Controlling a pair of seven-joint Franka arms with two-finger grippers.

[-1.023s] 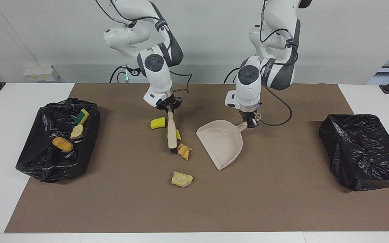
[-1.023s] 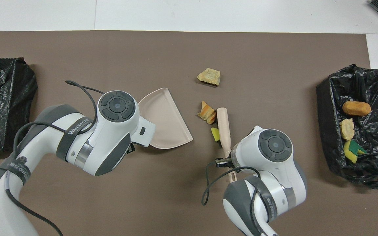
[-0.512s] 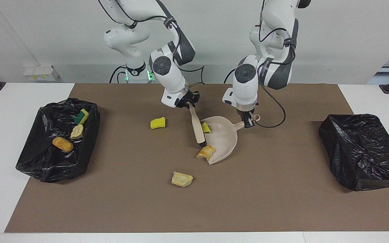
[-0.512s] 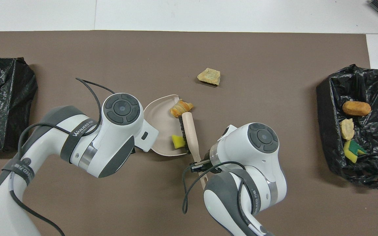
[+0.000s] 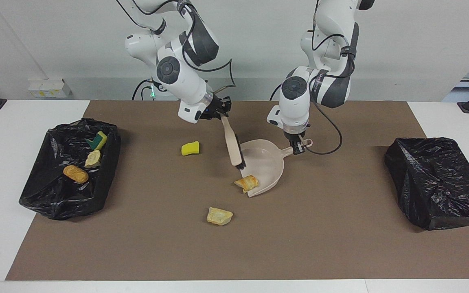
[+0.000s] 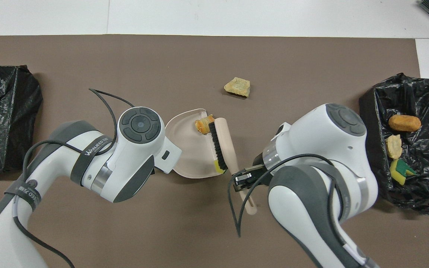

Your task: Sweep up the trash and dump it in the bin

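My right gripper [image 5: 221,112] is shut on the handle of the beige brush [image 5: 231,142], which tilts down with its black bristles over the dustpan [image 5: 264,160]. My left gripper [image 5: 297,147] is shut on the dustpan's handle. A golden pastry bit [image 5: 246,182] lies at the pan's lip. In the overhead view a small yellow sponge bit [image 6: 220,168] shows in the pan under the brush [image 6: 225,143]. On the mat lie a yellow sponge chunk [image 5: 190,148] and a tan bread chunk [image 5: 219,216]. The bin [image 5: 51,195] at the right arm's end holds several trash pieces.
A second black-bagged bin [image 5: 438,181] stands at the left arm's end of the table. The brown mat [image 5: 340,244] covers the middle of the table. In the overhead view my right arm [image 6: 322,178] hides the yellow sponge chunk on the mat.
The brush swept the pastry bit and a small yellow sponge bit into the dustpan, then lifted and tilted. The dustpan moved only slightly.
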